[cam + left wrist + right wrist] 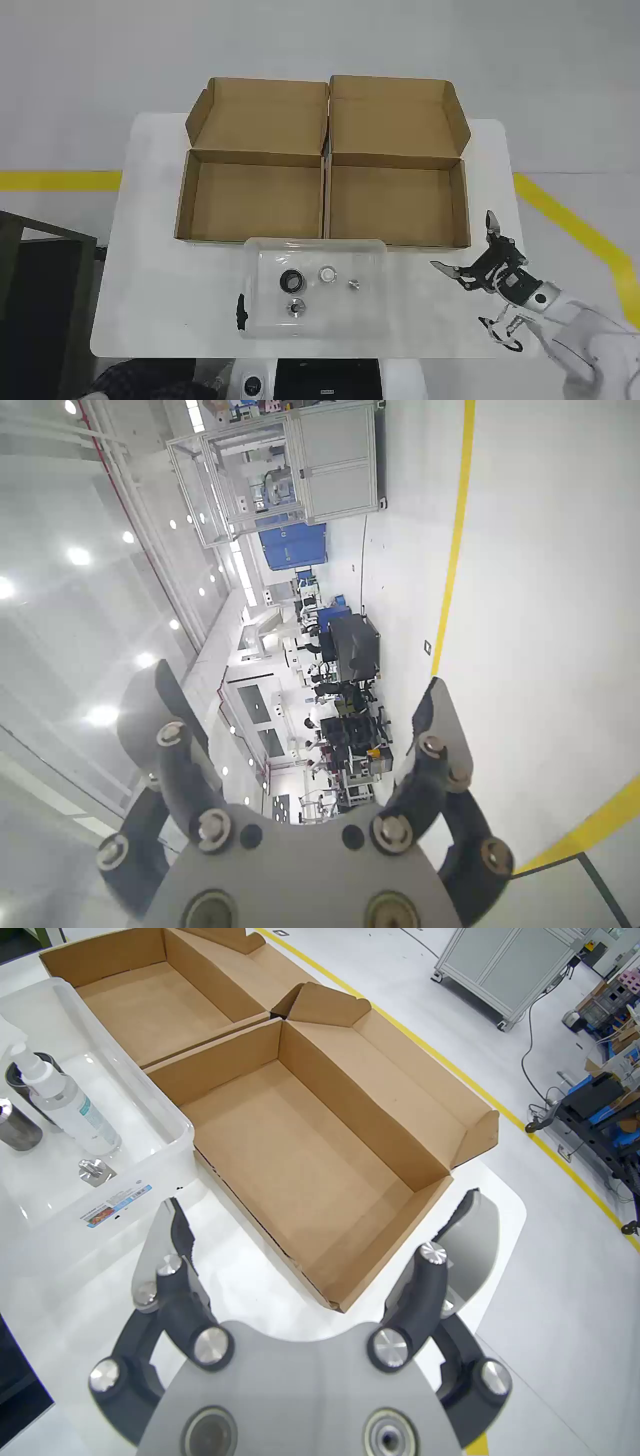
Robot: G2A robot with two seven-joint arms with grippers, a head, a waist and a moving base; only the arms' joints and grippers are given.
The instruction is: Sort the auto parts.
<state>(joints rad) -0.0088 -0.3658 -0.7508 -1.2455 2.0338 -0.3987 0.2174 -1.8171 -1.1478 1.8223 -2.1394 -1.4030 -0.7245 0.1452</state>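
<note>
A clear plastic bin [262, 258] sits at the table's front middle and holds several auto parts: a black ring [292, 279], a white spray bottle [327, 273], a small metal fitting [353, 284] and a metal cylinder [295, 306]. Behind it stand two empty cardboard boxes, the left box [250, 200] and the right box [395, 205]. My right gripper [463, 241] hangs open and empty over the table's front right, beside the bin [150, 1168] and the right box [300, 1153]. My left gripper [297, 672] is open and empty, facing the room.
A small black piece [241, 311] lies at the bin's left front edge. Both box lids [330, 115] fold back toward the table's far edge. The table's right edge [510, 250] is close to my right gripper. Bare tabletop lies left of the bin.
</note>
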